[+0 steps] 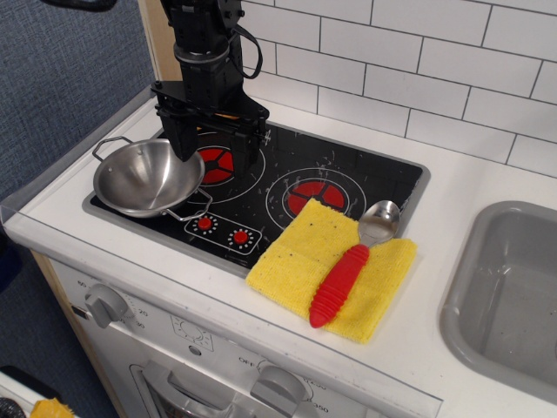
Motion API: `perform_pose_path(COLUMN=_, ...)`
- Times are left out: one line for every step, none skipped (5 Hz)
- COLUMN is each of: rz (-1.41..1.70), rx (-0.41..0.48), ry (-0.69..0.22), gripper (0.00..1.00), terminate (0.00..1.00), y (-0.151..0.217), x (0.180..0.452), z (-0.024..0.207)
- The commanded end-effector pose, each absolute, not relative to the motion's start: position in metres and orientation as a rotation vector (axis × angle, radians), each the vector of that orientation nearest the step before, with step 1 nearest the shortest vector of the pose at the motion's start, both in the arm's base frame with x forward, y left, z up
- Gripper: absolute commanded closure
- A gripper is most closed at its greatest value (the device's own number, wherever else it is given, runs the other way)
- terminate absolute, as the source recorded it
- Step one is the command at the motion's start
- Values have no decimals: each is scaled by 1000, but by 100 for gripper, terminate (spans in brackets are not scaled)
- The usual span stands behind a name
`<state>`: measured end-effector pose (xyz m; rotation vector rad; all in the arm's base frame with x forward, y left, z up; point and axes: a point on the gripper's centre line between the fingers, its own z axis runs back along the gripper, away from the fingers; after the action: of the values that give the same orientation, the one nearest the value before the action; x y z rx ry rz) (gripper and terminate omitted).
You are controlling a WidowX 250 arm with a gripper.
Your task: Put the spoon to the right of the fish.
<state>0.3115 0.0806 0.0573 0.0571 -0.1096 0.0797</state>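
Spoon [348,272] lies diagonal on the yellow cloth [296,252] at the stove's front right, red handle toward the counter edge, silver bowl up and away, just over the cloth's far edge beside the right burner [315,195]. Nothing is touching it, so it's not picked up yet. Fish: you can't really see it. There's a small orange sliver right at the gripper [211,131], which could be it, but too hidden to call. Gripper hangs low over the left burner [216,162], well apart from the spoon, its black fingers pointing down behind the pan [146,177]. The jaws are wide apart, not holding anything. Pan sits at the stove's front left, empty, handle loops toward the front and back left. Sink [513,296] is off to the right, out of the way. My read: the task has barely begun, since the spoon is resting flat with the handle free. You'd go for the ribbed handle, as it's thick and grippy; the cloth under it is soft and may bunch or drag if you press down. Confirm where the fish is before choosing the drop spot.
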Motion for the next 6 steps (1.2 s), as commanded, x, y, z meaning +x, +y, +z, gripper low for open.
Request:
perform_pose_path(rz=80, rx=57, ry=-110, gripper=0, terminate=0, y=81, x=312, z=57)
perform_pose_path(rz=4, rx=43, ry=-157, gripper=0, terminate=0, y=54, x=307, z=72)
perform_pose_path(rz=-75, rx=32, ry=-214, gripper=0, terminate=0, y=24, x=297, z=88)
perform_pose_path(rz=-177, rx=22, ry=-222, gripper=0, terminate=0, y=-13, x=287, z=90)
perform_pose_path(rz=-256, rx=8, ry=-154, gripper=0, terminate=0, y=-48, x=285, z=70)
perform_pose_path(rz=-314, rx=13, ry=-83, gripper=0, terminate=0, y=-67, x=287, z=51)
